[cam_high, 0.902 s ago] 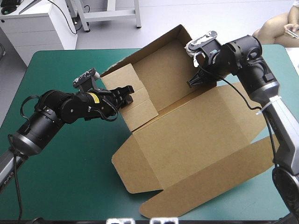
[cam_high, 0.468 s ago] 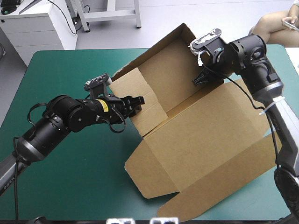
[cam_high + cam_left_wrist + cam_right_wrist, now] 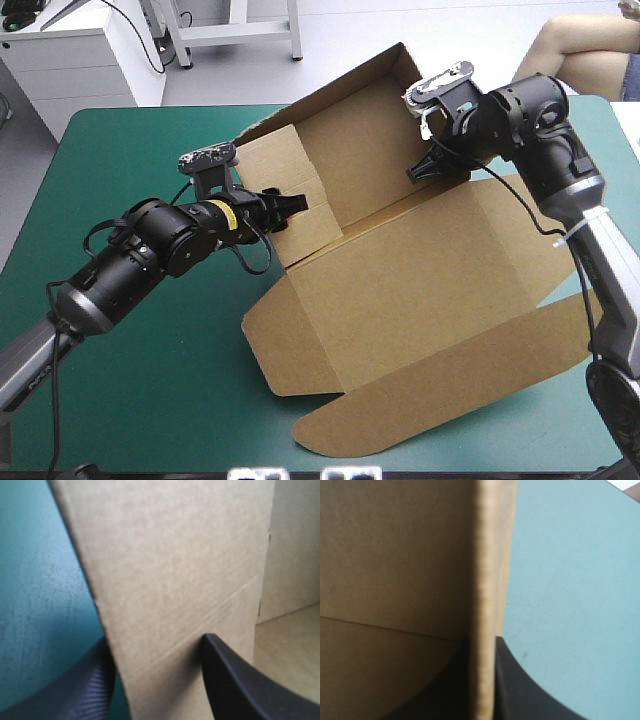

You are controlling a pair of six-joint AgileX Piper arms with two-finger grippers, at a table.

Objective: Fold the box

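Box (image 3: 400, 290): brown board, half-raised, from centre to right of teal-green cover (image 3: 150, 380). Far walls up, lid flat toward near edge. Left gripper (image 3: 288, 205) pinching short side wall. Right gripper (image 3: 425, 170) pinching right side wall, board edge clamped. Risk: uneven pull from the two arms could crease board off its score lines, or wall could slip from pinch. One tip of each gripper hidden behind board; wall joints hard to make out.

The gripper (image 3: 157, 682) pinches a box (image 3: 175, 565) wall between its black fingers (image 3: 235, 685). The teal-green cover (image 3: 40, 580) lies beside it.
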